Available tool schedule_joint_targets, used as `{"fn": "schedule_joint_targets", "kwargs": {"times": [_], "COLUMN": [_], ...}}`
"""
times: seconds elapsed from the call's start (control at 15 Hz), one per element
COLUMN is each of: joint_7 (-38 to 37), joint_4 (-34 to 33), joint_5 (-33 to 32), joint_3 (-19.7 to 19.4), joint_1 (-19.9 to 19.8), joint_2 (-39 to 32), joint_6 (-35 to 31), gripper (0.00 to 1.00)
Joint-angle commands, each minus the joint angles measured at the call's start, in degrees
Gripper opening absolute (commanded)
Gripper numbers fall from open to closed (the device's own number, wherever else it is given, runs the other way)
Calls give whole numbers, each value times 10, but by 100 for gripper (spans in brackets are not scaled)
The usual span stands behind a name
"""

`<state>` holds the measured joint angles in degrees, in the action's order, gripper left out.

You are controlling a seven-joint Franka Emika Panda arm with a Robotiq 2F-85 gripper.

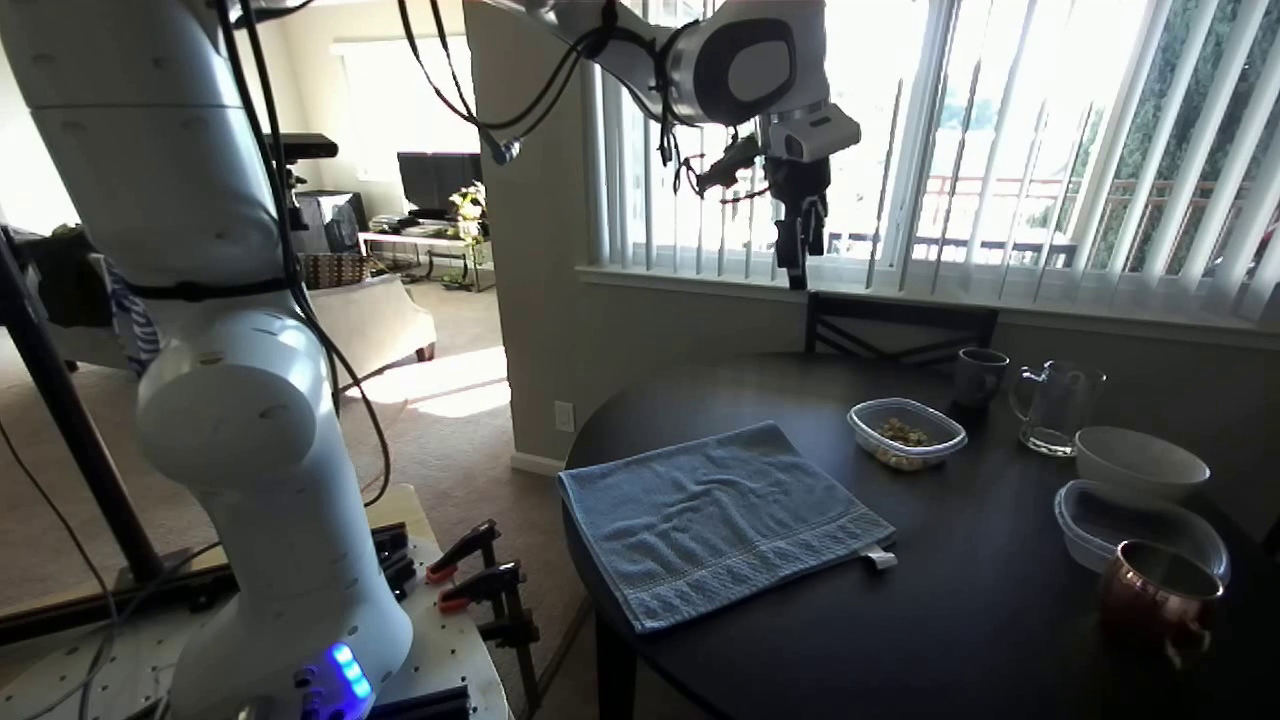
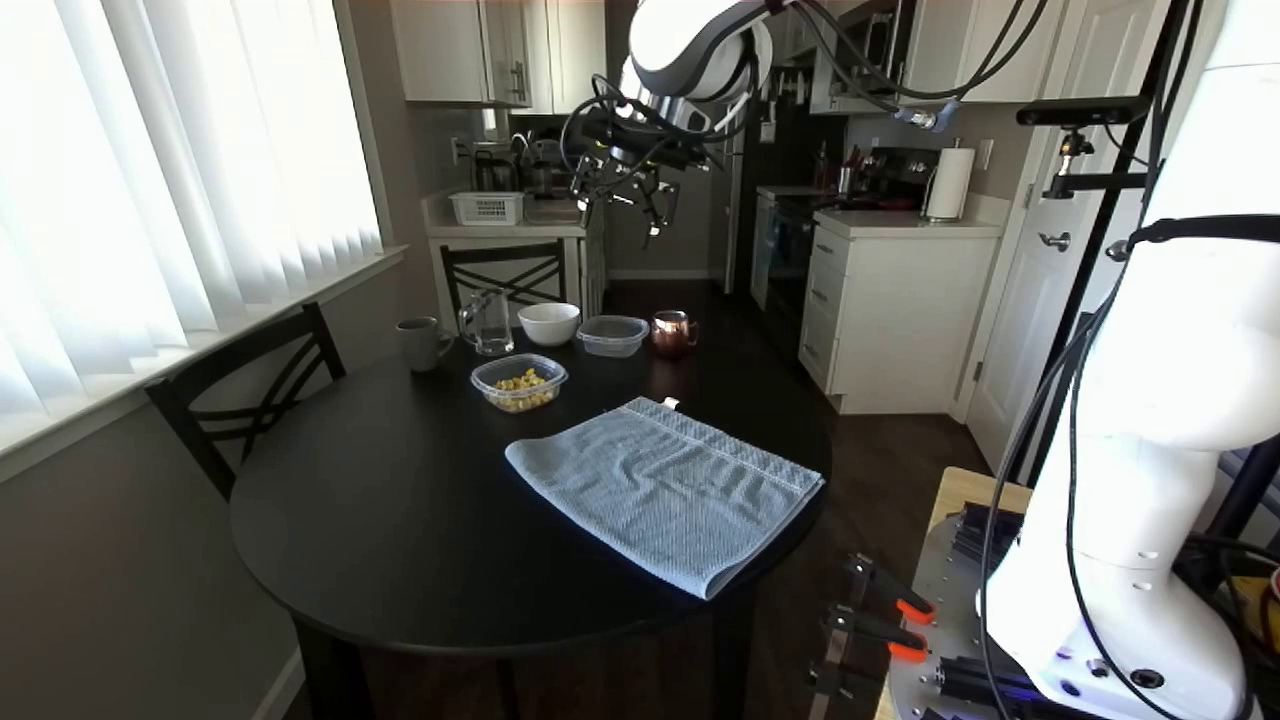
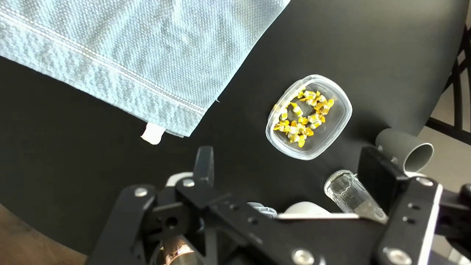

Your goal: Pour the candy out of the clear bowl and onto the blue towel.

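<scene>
The clear bowl is a rounded see-through container standing upright on the dark table; its rim shows in both exterior views (image 1: pixel 905 453) (image 2: pixel 478 380) and the wrist view (image 3: pixel 309 155). The candy, small yellow and white pieces, lies inside it (image 1: pixel 903 435) (image 2: pixel 525 384) (image 3: pixel 294 129). The blue towel lies flat and slightly wrinkled beside the bowl (image 1: pixel 720 510) (image 2: pixel 660 490) (image 3: pixel 147 55). My gripper is open and empty, high above the table, fingers pointing down (image 1: pixel 800 265) (image 2: pixel 620 217). In the wrist view, its fingers are wide apart (image 3: pixel 290 165), with the bowl beyond them.
Near the bowl stand a grey mug (image 1: pixel 980 378), a glass mug (image 1: pixel 1062 405), a white bowl (image 1: pixel 1140 470), another clear container (image 1: pixel 1080 540) and a copper mug (image 1: pixel 1160 600). A chair (image 2: pixel 510 275) and window blinds (image 2: pixel 190 200) border the table (image 2: pixel 400 540).
</scene>
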<state>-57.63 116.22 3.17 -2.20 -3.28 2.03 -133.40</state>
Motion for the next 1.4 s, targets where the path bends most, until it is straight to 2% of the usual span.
{"fn": "schedule_joint_targets", "kwargs": {"times": [0.0,0.2,0.4,0.8,1.07,1.33], "joint_7": [1,-38,-77,-237,-325,-383], "joint_4": [-1,-72,-157,-329,-415,-490], "joint_5": [0,-16,-3,-4,-3,2], "joint_3": [-1,0,-9,-47,-60,-64], "joint_1": [0,2,8,44,65,63], "joint_2": [0,-81,-176,-368,-458,-524], "joint_6": [2,-2,12,36,54,93], "gripper": [100,100,100,100,100,100]}}
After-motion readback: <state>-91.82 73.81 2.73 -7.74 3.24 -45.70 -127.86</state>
